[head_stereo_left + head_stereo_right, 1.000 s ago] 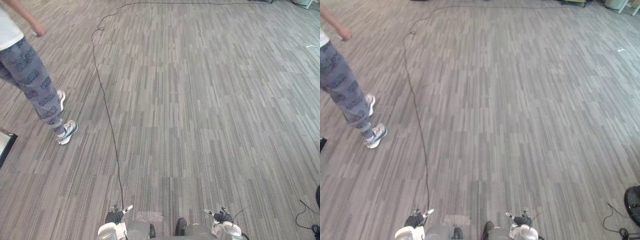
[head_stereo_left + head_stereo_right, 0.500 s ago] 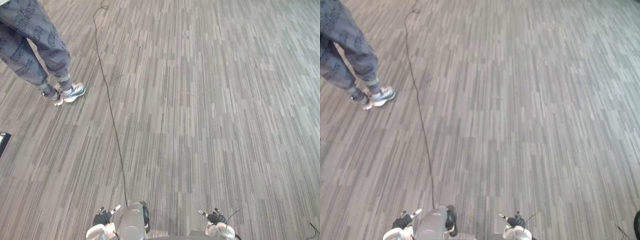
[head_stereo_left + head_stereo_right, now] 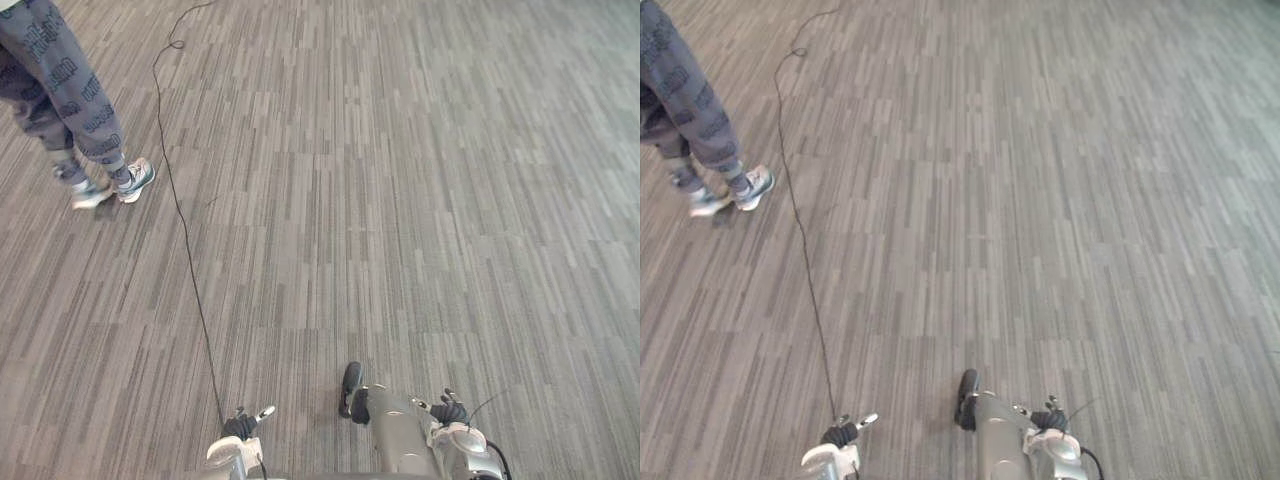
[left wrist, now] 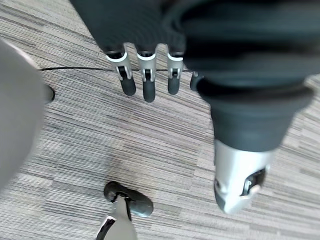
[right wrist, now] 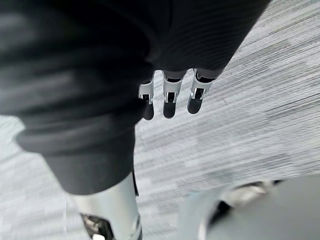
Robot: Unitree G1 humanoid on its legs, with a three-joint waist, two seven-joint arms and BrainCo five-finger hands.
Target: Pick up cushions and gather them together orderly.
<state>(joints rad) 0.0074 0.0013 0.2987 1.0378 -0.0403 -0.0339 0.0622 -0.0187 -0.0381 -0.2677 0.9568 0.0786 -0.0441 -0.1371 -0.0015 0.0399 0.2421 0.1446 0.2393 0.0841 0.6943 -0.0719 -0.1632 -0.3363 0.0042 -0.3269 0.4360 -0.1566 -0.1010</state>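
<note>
Two hands, left hand (image 4: 144, 86) and right hand (image 5: 169, 104), each with straight fingers and empty, over one striped grey carpet (image 3: 400, 200); one person (image 3: 70, 105), two pale shoes (image 3: 137, 177), far left.

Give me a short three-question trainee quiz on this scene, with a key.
1. True or false: the silver, dark-tipped left hand is curled round a cushion.
2. The person in grey patterned trousers and white trainers stands on the grey striped carpet to the robot's: A front left, B front right, C straight ahead.
3. Fill in: the silver, dark-tipped right hand is ___, holding nothing.
Key: 1 false; 2 A; 3 open.
</note>
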